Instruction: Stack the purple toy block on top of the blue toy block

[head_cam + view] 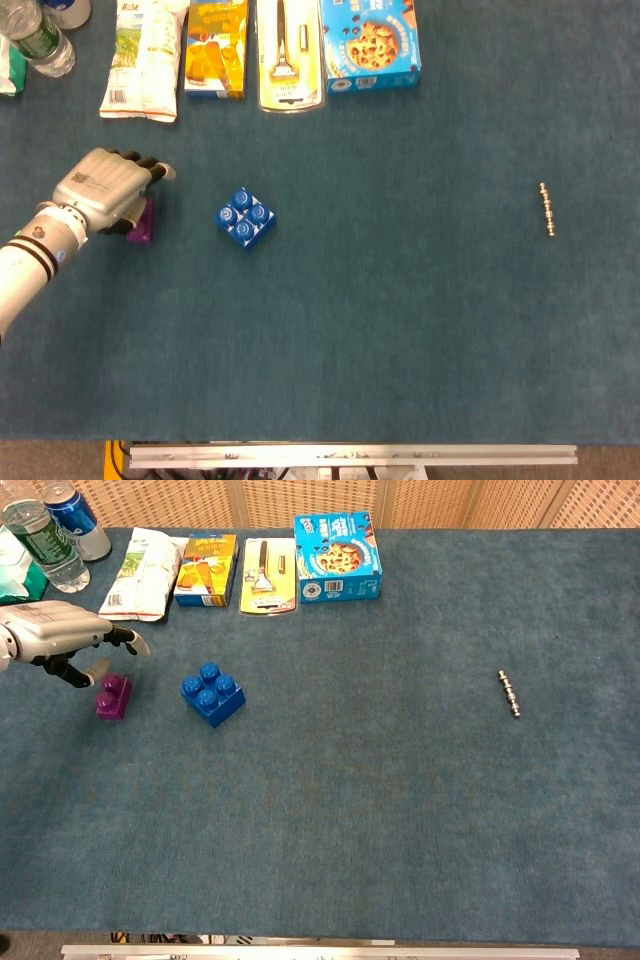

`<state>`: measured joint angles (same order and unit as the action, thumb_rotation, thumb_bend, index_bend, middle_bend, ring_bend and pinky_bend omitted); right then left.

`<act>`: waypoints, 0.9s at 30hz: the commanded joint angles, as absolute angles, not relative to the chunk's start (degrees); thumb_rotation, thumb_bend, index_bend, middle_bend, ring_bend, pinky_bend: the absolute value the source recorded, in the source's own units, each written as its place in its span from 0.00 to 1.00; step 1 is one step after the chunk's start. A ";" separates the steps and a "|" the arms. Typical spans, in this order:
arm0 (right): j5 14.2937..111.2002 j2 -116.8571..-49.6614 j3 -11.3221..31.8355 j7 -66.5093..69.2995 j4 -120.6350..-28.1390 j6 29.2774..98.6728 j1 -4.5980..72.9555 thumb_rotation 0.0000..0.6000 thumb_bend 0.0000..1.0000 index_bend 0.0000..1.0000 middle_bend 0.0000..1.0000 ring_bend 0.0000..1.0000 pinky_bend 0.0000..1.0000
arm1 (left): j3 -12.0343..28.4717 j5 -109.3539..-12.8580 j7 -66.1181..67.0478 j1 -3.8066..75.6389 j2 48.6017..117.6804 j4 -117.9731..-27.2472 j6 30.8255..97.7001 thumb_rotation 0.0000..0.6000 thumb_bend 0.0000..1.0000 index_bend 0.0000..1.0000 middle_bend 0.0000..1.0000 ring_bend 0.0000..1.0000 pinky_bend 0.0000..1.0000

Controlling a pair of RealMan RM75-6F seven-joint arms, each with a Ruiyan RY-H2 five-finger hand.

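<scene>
Left hand [55, 635]: yours, hovering just above small purple plastic toy block [113, 696], fingers spread, holding nothing.
Purple block: on table [400, 780], left of blue studded toy block [213, 693], apart.

The surface [400, 810] is covered in matt, dark blue-green cloth with a short, felt-like nap. The blue toy block [212, 693] is smooth, glossy plastic with studs that catch the light; at its nine o'clock the purple toy block [112, 696] is the same smooth plastic, slightly duller. The left hand [105, 188] has a satin silver shell that looks like metal or painted plastic, with dark fingers [131, 157] and pale tips. Toward twelve o'clock lie a glossy printed cardboard cookie box [337, 544], a shiny crinkled foil snack bag [140, 58] and a clear plastic bottle [45, 546]. At three o'clock lies a small polished metal chain [547, 208].
</scene>
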<state>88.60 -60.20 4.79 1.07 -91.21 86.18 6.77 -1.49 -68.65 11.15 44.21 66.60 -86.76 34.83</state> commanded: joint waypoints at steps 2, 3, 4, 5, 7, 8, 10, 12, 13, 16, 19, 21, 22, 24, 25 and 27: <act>88.47 -60.26 4.82 1.11 -91.06 86.09 6.79 1.00 0.35 0.34 0.42 0.34 0.36 | -2.04 -65.69 13.22 45.01 67.20 -85.84 33.56 1.00 0.70 0.19 0.21 0.19 0.25; 88.42 -60.28 4.84 1.13 -91.01 86.06 6.80 1.00 0.35 0.34 0.42 0.34 0.36 | -2.24 -65.13 13.64 45.12 67.18 -85.94 33.38 1.00 0.70 0.20 0.21 0.19 0.25; 88.38 -60.30 4.86 1.15 -90.97 86.03 6.82 1.00 0.35 0.34 0.42 0.34 0.36 | -2.41 -64.82 13.92 45.18 67.18 -86.01 33.30 1.00 0.70 0.20 0.22 0.19 0.25; 88.35 -60.33 4.86 1.17 -90.91 85.98 6.84 1.00 0.35 0.34 0.42 0.34 0.36 | -2.69 -64.44 14.30 45.24 67.16 -86.08 33.16 1.00 0.70 0.21 0.22 0.19 0.25; 88.38 -60.36 4.83 1.19 -90.87 85.91 6.86 1.00 0.35 0.34 0.42 0.34 0.36 | -3.11 -63.75 14.88 45.37 67.10 -86.11 32.86 1.00 0.70 0.22 0.22 0.19 0.25; 88.39 -60.36 4.83 1.21 -90.86 85.91 6.86 1.00 0.35 0.34 0.42 0.34 0.37 | -3.36 -63.24 15.22 45.45 67.03 -86.18 32.71 1.00 0.70 0.22 0.22 0.19 0.24; 88.38 -60.35 4.83 1.25 -90.86 85.97 6.83 1.00 0.35 0.34 0.42 0.34 0.36 | -3.71 -62.63 15.62 45.49 66.84 -86.42 32.68 1.00 0.70 0.22 0.23 0.19 0.25; 88.39 -60.32 4.85 1.24 -90.89 86.15 6.74 1.00 0.35 0.34 0.42 0.34 0.37 | -4.17 -62.20 16.07 45.40 66.47 -86.88 32.87 1.00 0.70 0.24 0.25 0.19 0.25; 88.41 -60.31 4.85 1.23 -90.92 86.22 6.71 1.00 0.35 0.34 0.42 0.34 0.37 | -4.37 -62.17 16.27 45.29 66.33 -87.13 33.12 1.00 0.70 0.24 0.25 0.19 0.25; 88.52 -60.31 4.80 1.16 -91.01 86.34 6.65 1.00 0.35 0.34 0.42 0.34 0.37 | -5.29 -62.07 16.91 44.94 65.59 -88.25 33.47 1.00 0.70 0.24 0.25 0.19 0.25; 88.61 -60.33 4.73 1.12 -91.06 86.25 6.67 1.00 0.35 0.34 0.42 0.34 0.37 | -5.99 -61.95 17.11 44.47 64.74 -89.71 33.97 1.00 0.70 0.25 0.26 0.19 0.25; 88.67 -60.33 4.73 1.04 -91.12 86.22 6.72 1.00 0.35 0.34 0.42 0.34 0.37 | -6.31 -62.05 16.90 44.00 64.25 -90.57 34.53 1.00 0.70 0.25 0.26 0.19 0.25; 88.72 -60.34 4.73 1.01 -91.17 86.21 6.74 1.00 0.35 0.34 0.42 0.34 0.37 | -6.44 -62.05 16.83 43.83 64.06 -90.77 34.69 1.00 0.70 0.25 0.26 0.19 0.25; 88.91 -60.32 4.71 0.91 -91.30 86.20 6.82 1.00 0.35 0.34 0.42 0.34 0.37 | -6.75 -61.93 16.86 43.50 63.63 -91.09 35.08 1.00 0.70 0.25 0.26 0.19 0.25; 89.00 -60.33 4.70 0.87 -91.37 86.21 6.85 1.00 0.35 0.34 0.42 0.34 0.37 | -6.84 -61.89 16.84 43.34 63.45 -91.26 35.30 1.00 0.70 0.25 0.26 0.20 0.25; 89.11 -60.31 4.66 0.80 -91.48 86.20 6.87 1.00 0.35 0.34 0.42 0.34 0.37 | -6.99 -61.72 16.64 42.95 62.91 -91.74 35.80 1.00 0.70 0.25 0.27 0.20 0.25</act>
